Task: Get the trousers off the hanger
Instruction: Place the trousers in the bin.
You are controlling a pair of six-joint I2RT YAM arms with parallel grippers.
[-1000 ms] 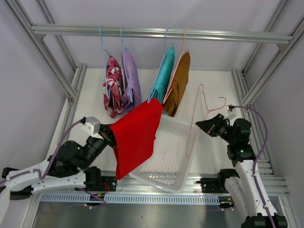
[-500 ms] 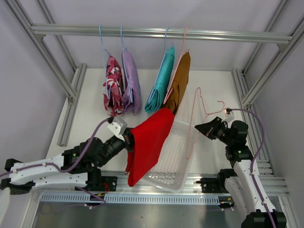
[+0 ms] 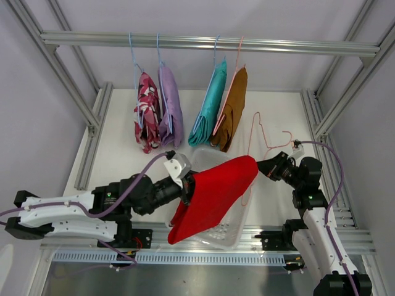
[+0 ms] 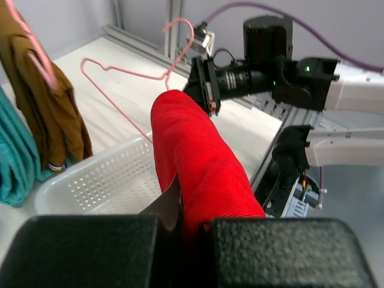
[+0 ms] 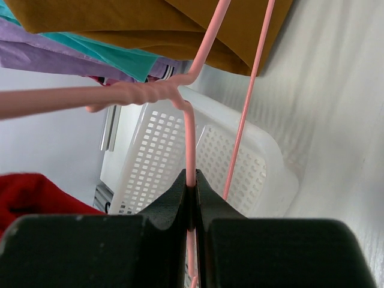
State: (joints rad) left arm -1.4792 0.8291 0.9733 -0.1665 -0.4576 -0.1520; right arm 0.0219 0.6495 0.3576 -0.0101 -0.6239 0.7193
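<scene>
**Red trousers [image 3: 216, 191] held over the white basket [image 4: 96, 180], free of the pink hanger [image 5: 144, 93].**

The left gripper [image 3: 187, 185] is clamped on one end of the red trousers. The cloth stretches rightward above the basket and hides most of its floor from the top camera; its far end lies near the right gripper [image 3: 266, 166]. The right gripper's fingers are closed on the wire of the bare pink hanger (pinched just below its twisted neck), beside the basket's right side. Beyond the basket, four garments hang folded from the metal rail [image 3: 210, 43]: camouflage trousers [image 3: 147, 114] and lilac trousers [image 3: 170, 105] at left, teal trousers [image 3: 210, 105] and rust-brown trousers [image 3: 233, 108] at right, the last nearest the pink hanger. In the left wrist view the red cloth screens part of the right gripper.
</scene>
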